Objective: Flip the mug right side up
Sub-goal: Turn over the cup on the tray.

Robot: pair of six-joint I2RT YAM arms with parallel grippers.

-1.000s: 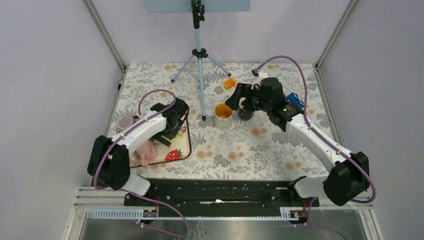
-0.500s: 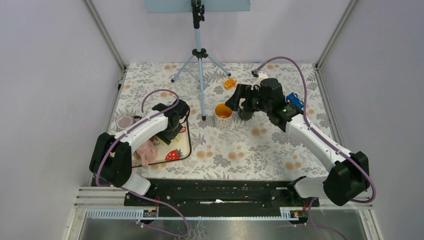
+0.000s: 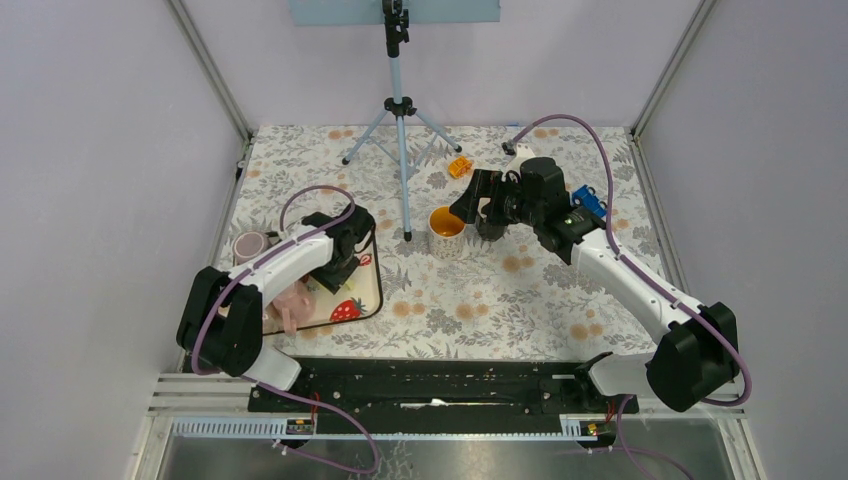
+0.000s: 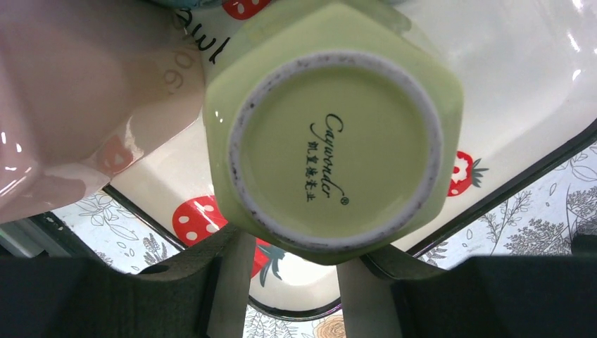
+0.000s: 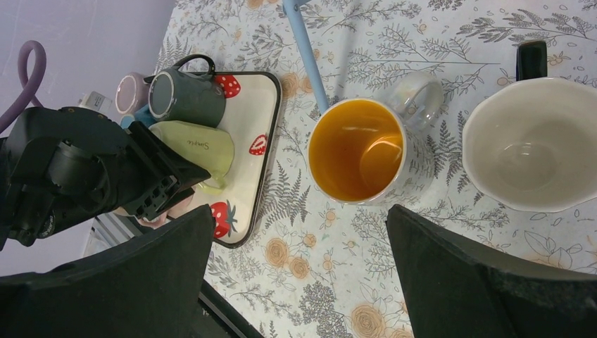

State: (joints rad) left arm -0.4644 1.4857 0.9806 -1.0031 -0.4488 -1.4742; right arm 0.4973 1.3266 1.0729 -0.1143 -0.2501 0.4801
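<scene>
A pale green mug point(image 4: 331, 141) lies on its side on the strawberry tray point(image 4: 507, 84), its base turned toward the left wrist camera. In the right wrist view the green mug point(image 5: 193, 144) rests below a dark grey mug point(image 5: 184, 95). My left gripper point(image 4: 288, 243) reaches in under the green mug's base, a finger at each lower corner; the tips are hidden behind the mug, so contact is unclear. From above, the left gripper point(image 3: 335, 262) covers the mug. My right gripper point(image 5: 299, 211) hangs wide open and empty above the tablecloth, near an upright orange-lined mug point(image 5: 357, 149).
A pink mug point(image 4: 77, 105) crowds the green mug's left side. A white mug with a black handle point(image 5: 535, 144) stands by the orange one, which has a clear handle. A tripod point(image 3: 400, 130) stands mid-table. A small pink cup point(image 3: 249, 245) sits left of the tray point(image 3: 372, 295).
The left gripper's fingers have drawn closer together around the green mug, and the wrist has shifted slightly toward the tray's left. The right arm holds still.
</scene>
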